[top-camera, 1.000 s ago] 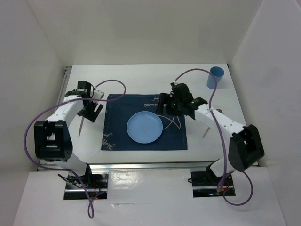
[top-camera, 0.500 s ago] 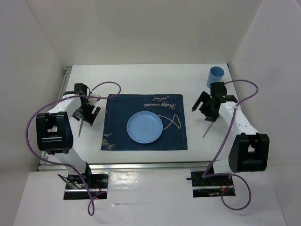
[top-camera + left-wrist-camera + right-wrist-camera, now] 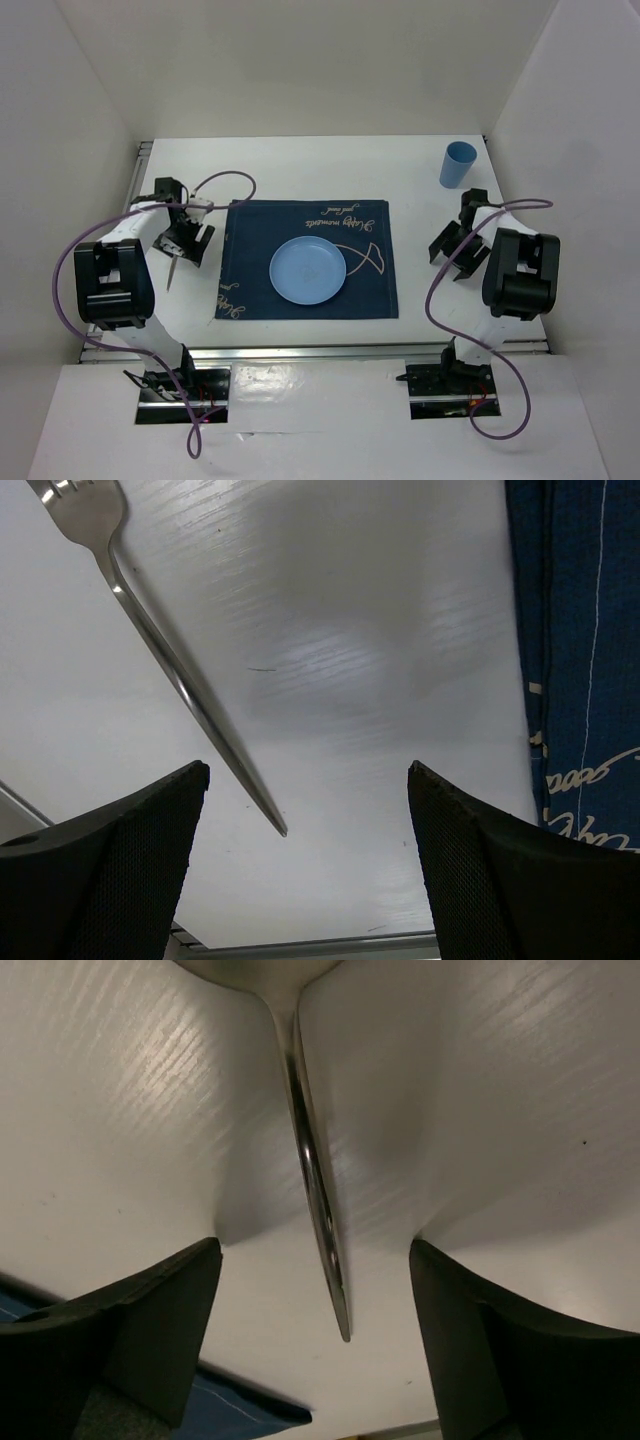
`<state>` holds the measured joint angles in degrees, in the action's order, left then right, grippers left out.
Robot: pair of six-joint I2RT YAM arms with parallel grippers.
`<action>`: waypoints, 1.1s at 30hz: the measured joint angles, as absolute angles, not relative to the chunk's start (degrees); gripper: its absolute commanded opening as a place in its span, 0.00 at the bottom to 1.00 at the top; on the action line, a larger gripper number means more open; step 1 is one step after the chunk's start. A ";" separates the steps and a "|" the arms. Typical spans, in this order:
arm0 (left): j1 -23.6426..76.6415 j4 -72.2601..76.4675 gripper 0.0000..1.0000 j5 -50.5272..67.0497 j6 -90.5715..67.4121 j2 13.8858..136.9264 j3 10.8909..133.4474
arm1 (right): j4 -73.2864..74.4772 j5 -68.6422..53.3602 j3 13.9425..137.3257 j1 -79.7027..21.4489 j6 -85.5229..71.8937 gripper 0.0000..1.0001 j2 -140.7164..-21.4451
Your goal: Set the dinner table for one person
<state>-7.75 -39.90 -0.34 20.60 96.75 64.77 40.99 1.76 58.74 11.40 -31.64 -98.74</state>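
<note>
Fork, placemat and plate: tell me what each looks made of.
Fork: polished metal, probably steel; bright mirror-like highlights run along its handle. Placemat: cloth by the look, matte navy, with a textured surface and pale line lettering. Plate: light blue, smooth and evenly coloured with a soft sheen; likely plastic, though glazed ceramic cannot be ruled out.

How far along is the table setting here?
Done: the mat lies on the table with the plate on it. In hand: the left fingers are open over the fork, the right fingers open over the spoon; neither is gripped. Remaining, likely: placing both, and the cup, standing at the far right corner.
</note>
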 measured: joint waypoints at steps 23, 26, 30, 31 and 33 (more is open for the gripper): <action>-8.97 -42.11 0.87 1.98 19.35 96.75 68.07 | 39.00 13.61 62.33 -6.07 -25.12 0.00 -97.91; -8.97 -42.11 0.87 2.07 19.35 96.75 68.07 | 37.76 14.20 64.18 -16.43 -25.91 0.00 -95.88; -8.97 -42.15 0.87 2.09 19.35 96.75 68.07 | 35.62 13.17 63.13 -24.16 -29.36 0.00 -92.25; -8.97 -42.17 0.87 2.07 19.35 96.73 68.07 | 34.79 12.49 62.17 -25.34 -30.39 0.00 -91.50; -8.97 -42.22 0.87 2.09 19.35 96.64 68.07 | 34.06 11.20 60.60 -27.29 -32.03 0.00 -91.09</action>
